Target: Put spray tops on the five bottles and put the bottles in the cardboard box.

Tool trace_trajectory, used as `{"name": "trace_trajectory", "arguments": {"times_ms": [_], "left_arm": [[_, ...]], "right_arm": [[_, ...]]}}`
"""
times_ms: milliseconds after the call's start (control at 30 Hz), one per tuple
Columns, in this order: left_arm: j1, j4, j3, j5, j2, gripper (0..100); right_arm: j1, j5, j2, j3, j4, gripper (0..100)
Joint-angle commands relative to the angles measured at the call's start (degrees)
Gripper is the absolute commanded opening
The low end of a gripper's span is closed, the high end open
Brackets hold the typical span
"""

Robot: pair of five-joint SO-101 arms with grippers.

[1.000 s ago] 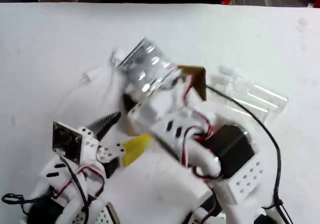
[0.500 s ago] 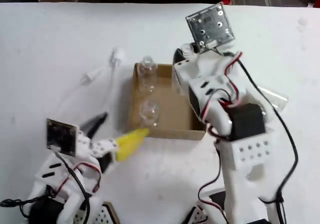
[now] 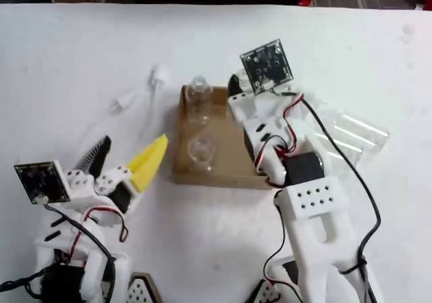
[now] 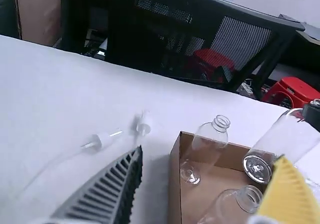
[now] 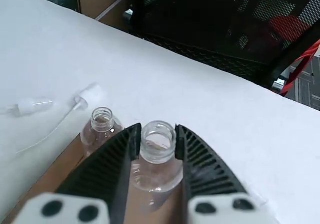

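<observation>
Tabletop [image 3: 67,46] bears loose spray tops [image 3: 159,73] beside the cardboard box [image 3: 216,179].

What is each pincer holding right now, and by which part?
The right pincer grips a clear bottle by its neck, at the cardboard box. The left pincer is open and holds nothing.
</observation>
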Motion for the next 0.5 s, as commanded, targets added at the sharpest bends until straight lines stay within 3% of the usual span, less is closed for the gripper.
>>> {"name": "trace_trajectory", "arguments": {"times_ms": [0, 267, 467], "left_arm": [[-0.4, -1.8, 0.1, 0.4, 0.0, 37], [-3.4, -3.8, 2.1, 0.6, 0.0, 37], [-3.6, -5.6, 3.6, 0.4, 0.0, 37]], "right_arm": [[2.2, 0.7, -1.5, 4.6, -9.0, 1.6], [2.0, 0.7, -1.1, 17.3, -26.0, 1.6], [0.7, 0.7, 11.1, 14.5, -31.4, 1.5]]}}
